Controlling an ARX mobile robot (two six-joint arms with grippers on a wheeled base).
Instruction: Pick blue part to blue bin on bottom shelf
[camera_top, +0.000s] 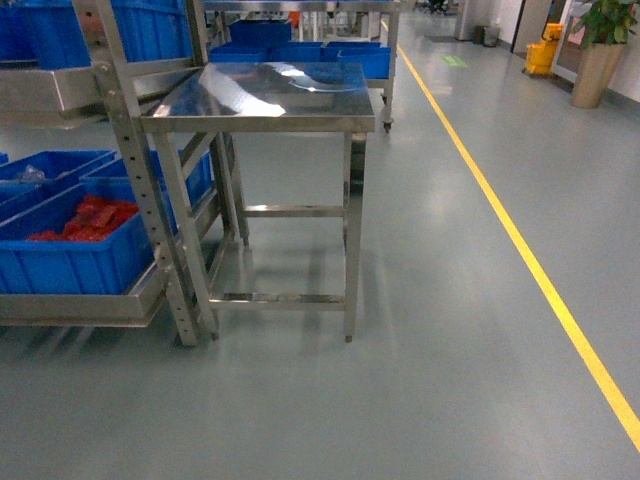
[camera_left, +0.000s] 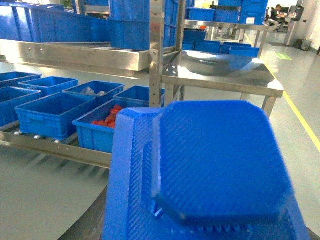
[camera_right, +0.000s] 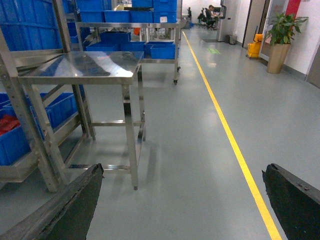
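Note:
The blue part (camera_left: 215, 165), a ribbed plastic piece, fills the lower half of the left wrist view close to the camera. It hangs above the floor in my left gripper, whose fingers are mostly hidden behind it. Ahead and to the left, the bottom shelf (camera_left: 55, 148) carries several blue bins: an empty one (camera_left: 50, 112) and one holding red parts (camera_left: 107, 127). In the head view the shelf rail (camera_top: 70, 305) and the bin of red parts (camera_top: 60, 250) lie at the left, and no gripper shows. My right gripper (camera_right: 182, 200) is open over bare floor.
A stainless-steel table (camera_top: 260, 100) stands right of the rack's perforated post (camera_top: 150, 200). An upper shelf (camera_left: 75, 55) carries more blue bins. A yellow floor line (camera_top: 520, 250) runs along the right, with a potted plant (camera_top: 597, 60) and a yellow mop bucket (camera_top: 540, 55) far back.

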